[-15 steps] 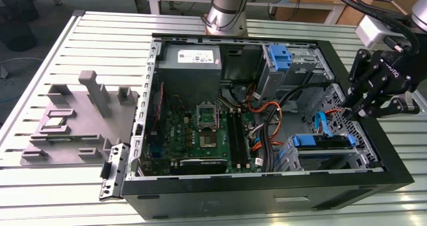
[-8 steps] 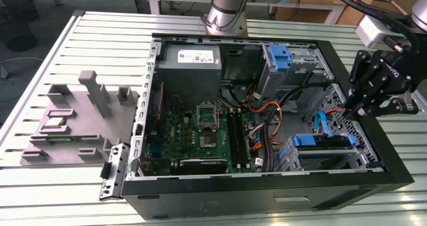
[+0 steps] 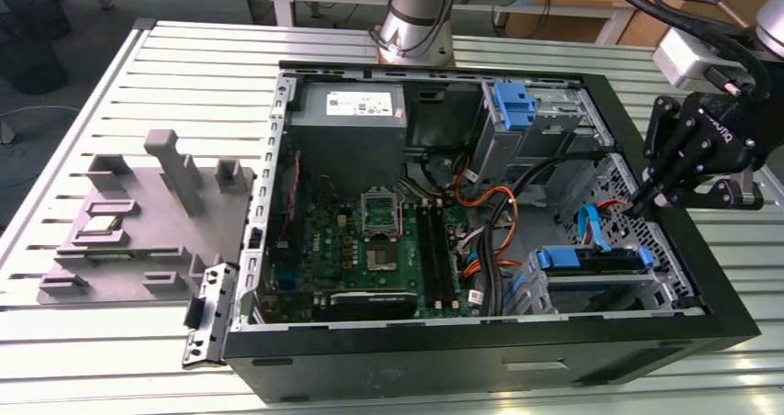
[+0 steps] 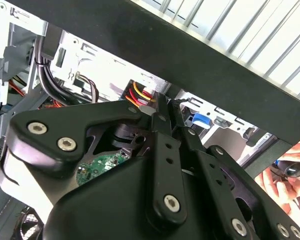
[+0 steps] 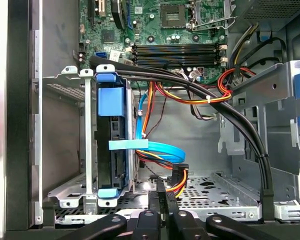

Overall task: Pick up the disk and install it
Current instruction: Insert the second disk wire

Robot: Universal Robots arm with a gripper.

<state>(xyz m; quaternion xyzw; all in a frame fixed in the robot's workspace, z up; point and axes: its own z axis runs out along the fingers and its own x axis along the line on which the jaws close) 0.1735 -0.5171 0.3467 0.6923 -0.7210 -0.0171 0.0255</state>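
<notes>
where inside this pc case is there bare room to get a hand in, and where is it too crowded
Freest: the perforated case floor between the blue-framed disk in its drive cage and the black cable bundle. The gripper hangs over that corner. Crowded: the orange and red wires beside the motherboard.

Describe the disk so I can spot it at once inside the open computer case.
Start at the open black computer case on the slatted table. In its corner at the exterior view's lower right stands a metal drive cage. The disk sits there on edge; unlike the blue latch piece at the far end, it has a blue frame around a dark body.
</notes>
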